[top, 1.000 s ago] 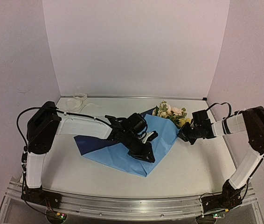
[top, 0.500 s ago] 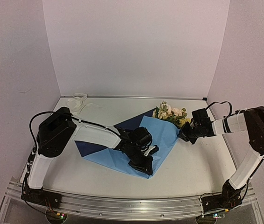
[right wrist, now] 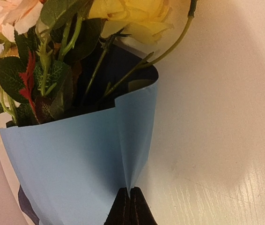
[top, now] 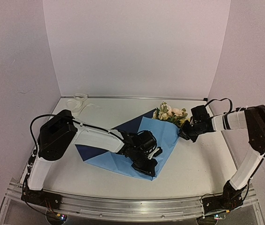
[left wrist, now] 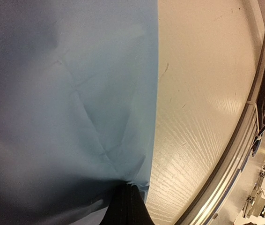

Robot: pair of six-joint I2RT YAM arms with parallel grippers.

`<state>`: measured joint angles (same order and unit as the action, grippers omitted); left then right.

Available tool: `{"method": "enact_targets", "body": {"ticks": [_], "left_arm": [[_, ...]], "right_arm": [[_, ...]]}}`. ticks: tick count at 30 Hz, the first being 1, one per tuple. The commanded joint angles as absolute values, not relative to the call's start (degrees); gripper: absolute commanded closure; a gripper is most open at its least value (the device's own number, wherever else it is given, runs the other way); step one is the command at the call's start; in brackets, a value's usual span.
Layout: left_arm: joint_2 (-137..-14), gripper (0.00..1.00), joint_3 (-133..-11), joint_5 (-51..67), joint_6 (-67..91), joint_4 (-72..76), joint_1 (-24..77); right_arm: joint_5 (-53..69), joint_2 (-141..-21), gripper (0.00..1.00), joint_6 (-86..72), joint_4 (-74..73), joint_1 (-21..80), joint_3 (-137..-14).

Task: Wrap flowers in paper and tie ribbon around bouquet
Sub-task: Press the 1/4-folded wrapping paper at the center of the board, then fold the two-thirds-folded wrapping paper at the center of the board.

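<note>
On the table, about mid-way across, the paper is lying creased with its light blue side mostly up and the darker blue side showing along the left and far edges. So, my left gripper is clamping down on the paper's near edge, right by the near corner. The fingers are closed tight and the sheet is puckering where they're biting it. My wrist view is mostly blue paper, plus bare tabletop off to the right.

My right gripper is pinching the paper too, over at its right edge just below the flowers. The fingers are fully closed there and a sharp fold is running up from them. The paper is curling around the green stems like a loose cone, with a yellow bloom and pink ones poking out the top.

The ribbon is sitting bunched up in the far left corner, well apart from everything else.
</note>
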<state>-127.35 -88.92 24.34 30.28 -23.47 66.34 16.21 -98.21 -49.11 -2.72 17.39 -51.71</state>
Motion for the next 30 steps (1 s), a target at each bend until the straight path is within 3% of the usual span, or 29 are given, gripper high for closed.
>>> {"method": "enact_targets", "body": {"ticks": [1, 3, 8, 12, 15, 20, 30], "left_arm": [[-131.54, 1.0, -88.01, 20.09, 30.28, -29.99, 68.52], [-130.67, 1.0, -88.09, 19.56, 29.99, -29.78, 68.54], [-125.77, 0.89, -89.82, 18.98, 29.23, -29.49, 68.35], [-121.01, 0.8, -91.2, 19.52, 29.64, -28.2, 67.3], [-116.22, 0.76, -89.81, 19.56, 31.32, -26.24, 65.95], [-109.13, 0.77, -80.76, 25.32, 36.62, -17.6, 60.29], [-108.66, 0.81, -72.3, 42.3, 39.76, -2.16, 51.51]], "right_arm": [[13.64, -100.05, 1.0, -47.34, -4.13, 16.51, -55.63], [14.03, -99.83, 0.93, -47.2, -5.43, 16.46, -55.98], [12.06, -94.78, 0.54, -45.21, -14.96, 16.54, -56.67], [9.51, -88.11, 0.41, -43.74, -23.64, 17.79, -56.59], [7.56, -83.77, 0.42, -44.38, -27.86, 20.5, -55.53], [4.96, -77.12, 0.54, -47.62, -28.91, 28.27, -51.56], [7.39, -77.25, 0.66, -58.98, -8.11, 46.03, -42.33]]}}
